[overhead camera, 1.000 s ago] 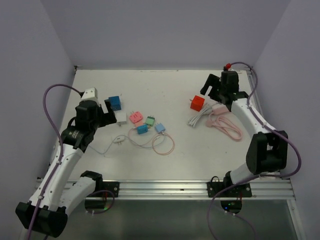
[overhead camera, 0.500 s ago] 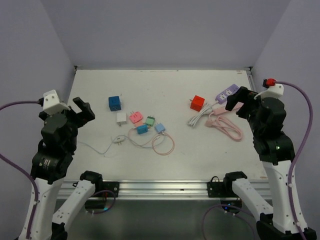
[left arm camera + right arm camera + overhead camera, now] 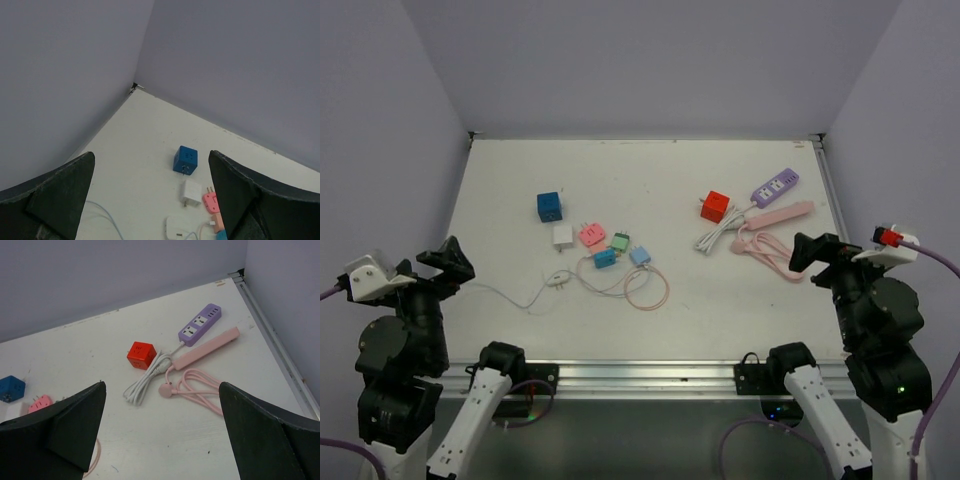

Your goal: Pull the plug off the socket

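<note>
The blue cube socket [image 3: 549, 206] [image 3: 185, 160] rests on the left half of the table. A white plug [image 3: 562, 236] [image 3: 191, 192] lies just in front of it, a small gap between them. My left gripper [image 3: 433, 265] [image 3: 151, 154] is open and empty, held high at the near left edge, well back from both. At the near right, my right gripper [image 3: 820, 250] [image 3: 162, 385] is also open and empty. It hangs well back from the pink cable [image 3: 200, 390] and touches nothing.
Pink [image 3: 591, 234], green [image 3: 619, 242] and blue [image 3: 605, 258] adapters lie mid-table beside a pink cable loop [image 3: 647, 288] and a thin white cable [image 3: 558, 280]. A red cube socket [image 3: 715, 206], purple strip [image 3: 775, 186], pink strip [image 3: 775, 213] and white cord bundle [image 3: 715, 236] lie right.
Both arms have moved outward and risen. The right gripper has opened fully. The purple and pink strips are now uncovered.
</note>
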